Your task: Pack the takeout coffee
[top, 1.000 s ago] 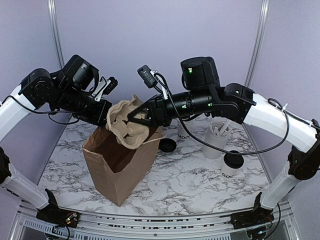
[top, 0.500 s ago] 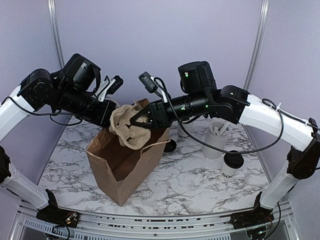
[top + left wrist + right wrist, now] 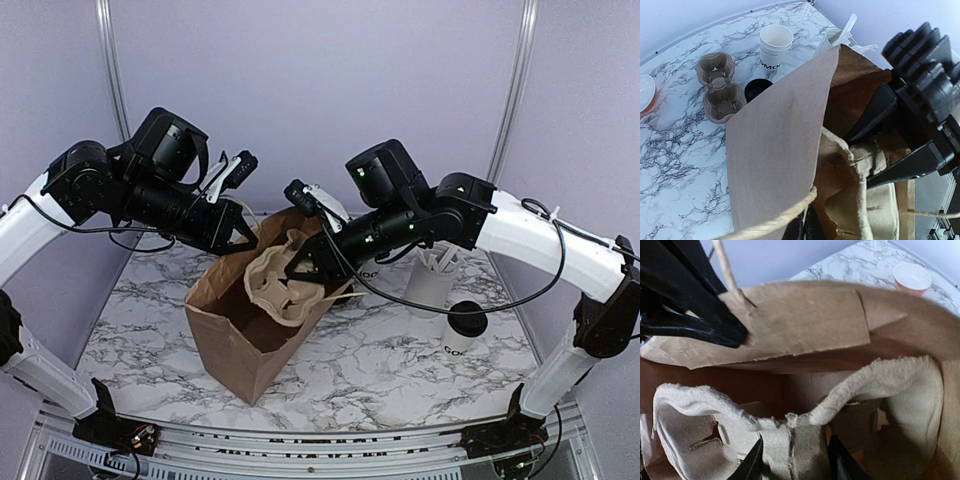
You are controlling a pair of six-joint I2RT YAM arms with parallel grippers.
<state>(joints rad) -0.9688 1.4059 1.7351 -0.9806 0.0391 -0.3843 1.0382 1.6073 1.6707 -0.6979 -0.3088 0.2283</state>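
The takeout coffee (image 3: 465, 334), a white cup with a black lid, stands at the right of the table, away from both grippers. My left gripper (image 3: 243, 238) is shut on the back rim of the brown paper bag (image 3: 240, 335), by its rope handle (image 3: 775, 220); in the left wrist view, that gripper (image 3: 807, 231) pinches the bag wall (image 3: 780, 145). My right gripper (image 3: 295, 272) is shut on a pulp cup carrier (image 3: 280, 290) that sits partly inside the bag's mouth. In the right wrist view, that gripper (image 3: 795, 466) clamps the carrier's middle ridge (image 3: 800, 445).
A tall white cylinder with utensils (image 3: 432, 278) stands behind the coffee. A lidless white cup (image 3: 775, 44), a loose black lid (image 3: 757, 89), a second pulp carrier (image 3: 717, 87) and an orange bowl (image 3: 645, 92) lie on the marble table (image 3: 380, 370) behind the bag.
My right gripper has come down and slightly right, lowering the carrier into the bag's mouth. The left gripper and the bag's rim have shifted a little to the right.
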